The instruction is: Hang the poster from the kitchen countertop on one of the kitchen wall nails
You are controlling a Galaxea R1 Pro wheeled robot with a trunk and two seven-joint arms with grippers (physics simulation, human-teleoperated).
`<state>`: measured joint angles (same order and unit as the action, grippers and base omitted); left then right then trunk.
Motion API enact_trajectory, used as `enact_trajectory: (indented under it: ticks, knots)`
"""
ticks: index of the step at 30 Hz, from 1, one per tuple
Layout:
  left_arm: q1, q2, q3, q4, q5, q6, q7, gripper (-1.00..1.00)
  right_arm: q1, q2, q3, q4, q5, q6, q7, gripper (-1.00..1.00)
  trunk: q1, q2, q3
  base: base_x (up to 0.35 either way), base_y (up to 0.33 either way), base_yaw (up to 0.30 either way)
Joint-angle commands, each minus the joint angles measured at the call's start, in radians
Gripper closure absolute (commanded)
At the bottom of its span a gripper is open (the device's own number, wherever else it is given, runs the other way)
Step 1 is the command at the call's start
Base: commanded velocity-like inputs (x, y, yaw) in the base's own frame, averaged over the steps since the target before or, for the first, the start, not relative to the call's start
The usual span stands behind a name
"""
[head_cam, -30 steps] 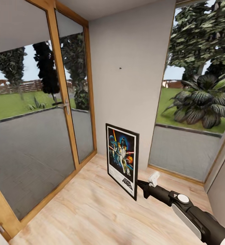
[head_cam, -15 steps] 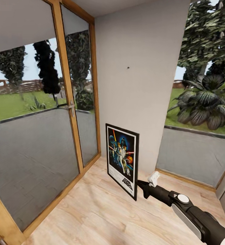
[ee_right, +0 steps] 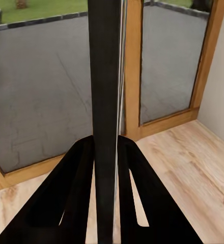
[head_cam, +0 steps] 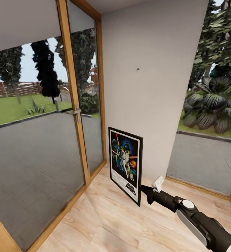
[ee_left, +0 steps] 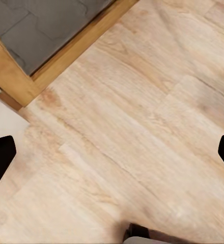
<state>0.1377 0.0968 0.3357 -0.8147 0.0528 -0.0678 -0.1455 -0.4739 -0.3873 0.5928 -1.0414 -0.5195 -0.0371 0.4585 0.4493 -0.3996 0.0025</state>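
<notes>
The Star Wars poster [head_cam: 125, 164] hangs upright above the wood floor, in front of the pale grey wall [head_cam: 154, 105]. My right gripper [head_cam: 144, 193] is shut on its lower right edge. Along the right wrist the poster [ee_right: 104, 91] shows edge-on as a black strip, with the right gripper [ee_right: 106, 152] clamped around it. A wall nail [head_cam: 138, 69] is a dark speck high on the wall, well above the poster's top. My left gripper [ee_left: 112, 155] is open over bare floor, holding nothing. The kitchen countertop is out of view.
A wood-framed glass door [head_cam: 72, 87] with a metal handle [head_cam: 75, 112] stands to the left of the wall. A large window [head_cam: 213, 105] with garden plants lies to the right. Light wood floor [head_cam: 105, 220] stretches below the poster.
The whole view has shifted as the camera moved: wall and nail sit further right in the picture and look nearer. The poster stays held the same way in the right gripper.
</notes>
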Motion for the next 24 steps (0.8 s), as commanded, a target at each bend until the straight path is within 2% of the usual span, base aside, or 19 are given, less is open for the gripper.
enact_trajectory:
  ticks: [1,24]
  knots:
    - [0.0,0.0,0.002,0.0,0.006,-0.001,-0.006,-1.0,-0.001,-0.001,0.004,0.001,-0.01,-0.002,0.003,1.0,0.001,0.0,0.0,0.209,0.305,-0.174]
    - [0.0,0.0,0.002,0.0,0.006,-0.001,-0.006,-1.0,-0.001,0.001,0.004,0.001,-0.011,-0.001,0.003,1.0,0.001,0.0,0.0,0.193,0.314,-0.26]
